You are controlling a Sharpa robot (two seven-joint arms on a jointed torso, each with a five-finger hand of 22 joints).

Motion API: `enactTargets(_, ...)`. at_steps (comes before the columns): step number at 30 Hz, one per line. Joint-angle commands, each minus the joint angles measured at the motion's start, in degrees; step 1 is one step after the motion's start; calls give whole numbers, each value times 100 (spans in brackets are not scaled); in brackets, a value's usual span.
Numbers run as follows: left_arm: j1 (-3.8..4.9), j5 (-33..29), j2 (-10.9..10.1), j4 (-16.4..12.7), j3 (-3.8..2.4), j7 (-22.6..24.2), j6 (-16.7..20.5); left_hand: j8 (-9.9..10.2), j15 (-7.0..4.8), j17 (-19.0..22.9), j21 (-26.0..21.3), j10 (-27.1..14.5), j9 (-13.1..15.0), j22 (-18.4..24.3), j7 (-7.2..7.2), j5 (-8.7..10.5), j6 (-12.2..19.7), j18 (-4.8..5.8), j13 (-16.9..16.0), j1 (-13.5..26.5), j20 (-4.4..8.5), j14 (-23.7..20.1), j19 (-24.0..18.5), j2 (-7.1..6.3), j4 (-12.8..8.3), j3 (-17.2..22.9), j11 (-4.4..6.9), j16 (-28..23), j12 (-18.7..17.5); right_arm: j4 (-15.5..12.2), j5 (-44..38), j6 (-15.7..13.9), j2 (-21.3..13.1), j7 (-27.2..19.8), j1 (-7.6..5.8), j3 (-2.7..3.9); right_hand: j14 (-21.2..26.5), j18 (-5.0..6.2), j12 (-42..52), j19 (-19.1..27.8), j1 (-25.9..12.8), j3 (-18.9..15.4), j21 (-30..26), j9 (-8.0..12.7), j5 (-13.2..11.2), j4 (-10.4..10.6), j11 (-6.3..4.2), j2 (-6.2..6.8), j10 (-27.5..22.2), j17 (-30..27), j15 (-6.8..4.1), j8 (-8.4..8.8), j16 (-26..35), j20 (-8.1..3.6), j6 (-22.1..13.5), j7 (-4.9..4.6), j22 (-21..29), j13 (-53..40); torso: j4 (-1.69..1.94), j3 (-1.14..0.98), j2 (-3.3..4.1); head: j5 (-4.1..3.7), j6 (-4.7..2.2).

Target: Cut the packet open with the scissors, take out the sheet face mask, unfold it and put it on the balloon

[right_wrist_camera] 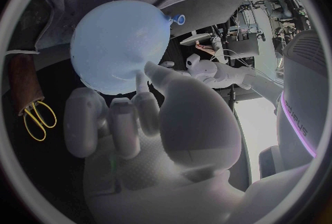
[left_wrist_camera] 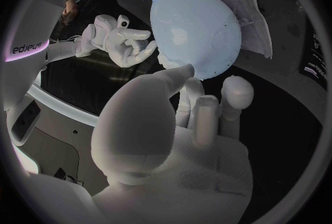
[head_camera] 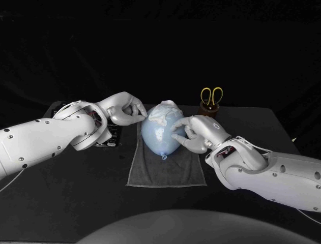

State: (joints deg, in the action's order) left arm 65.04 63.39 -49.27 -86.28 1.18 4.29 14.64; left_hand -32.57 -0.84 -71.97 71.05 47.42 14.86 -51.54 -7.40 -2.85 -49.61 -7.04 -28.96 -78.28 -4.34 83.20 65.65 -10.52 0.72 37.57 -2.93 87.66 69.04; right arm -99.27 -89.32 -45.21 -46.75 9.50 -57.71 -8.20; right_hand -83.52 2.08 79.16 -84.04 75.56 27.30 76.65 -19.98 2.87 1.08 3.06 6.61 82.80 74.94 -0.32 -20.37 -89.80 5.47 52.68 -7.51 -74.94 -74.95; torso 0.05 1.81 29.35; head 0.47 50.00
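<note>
Right hand [head_camera: 195,133] steadied the balloon [head_camera: 158,138] open-fingered, left hand [head_camera: 125,112] perhaps pinching the crumpled mask [head_camera: 164,111], unclear, which seemingly needed spreading smooth next.

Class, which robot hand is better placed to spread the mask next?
Probably the left robot hand: it is at the mask on the balloon's far end; the right robot hand touches the balloon's side.

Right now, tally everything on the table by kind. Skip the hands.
Balloon: 1
Sheet mask: 1
Grey towel: 1
Scissors: 1
Brown holder: 1
Black packet: 1
Total: 6
</note>
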Motion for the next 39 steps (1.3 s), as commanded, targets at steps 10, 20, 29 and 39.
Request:
enactTargets(10, -69, -504, 221, 176, 74, -381, 565, 52, 448, 1420, -1086, -646, 78, 1510, -481, -3, 1790, -343, 189, 403, -428, -759, -998, -415, 537, -1758, -468, -343, -299, -261, 723, -670, -72, -1037, -87, 19, -648, 70, 41, -117, -19, 47, 27, -2, -3, -2, -28, -75, 28, 1506, -78, -13, -20, -52, 48, 1, -1132, -682, 1, 15, 8, 43, -56)
enactTargets(20, -103, -439, 347, 233, 97, -564, 599, -841, 533, 1752, -1332, -959, 351, 1722, -554, 4, 2882, -358, 301, -1009, -528, -1027, -990, 112, 1619, -4304, -567, -363, -82, -163, 776, -472, 30, -799, -325, 41, -648, 79, 8, -101, -83, 22, -22, 13, -6, 23, -17, -53, 5, 1506, -75, 18, -20, -58, 18, -14, -1119, -653, 7, 1, 1, 87, -92)
enactTargets(29, -106, -334, 412, 237, 102, -661, 452, -921, 536, 1720, -1337, -970, 363, 1731, -556, 3, 2965, -358, 319, -1064, -531, -1014, -987, 90, 1620, -4348, -569, -348, -61, 188, 978, 315, 352, -80, -625, 51, -648, 90, -17, -81, -181, -17, -80, 26, -6, 79, -7, -46, -18, 1506, -66, 49, -20, -55, -1, -24, -1102, -630, 5, 3, -1, 69, -115)
enactTargets(39, -107, -286, 426, 211, 105, -689, 373, -1000, 538, 1666, -1333, -954, 376, 1734, -557, 4, 2984, -358, 325, -1101, -532, -986, -980, 123, 1619, -4345, -571, -325, -25, 517, 839, 869, 706, 404, -694, 67, -648, 90, -13, -79, -303, -68, -88, 43, -11, 166, 7, -49, -20, 1506, -55, 89, -20, -49, -30, -39, -1100, -627, 6, 12, 2, 78, -105)
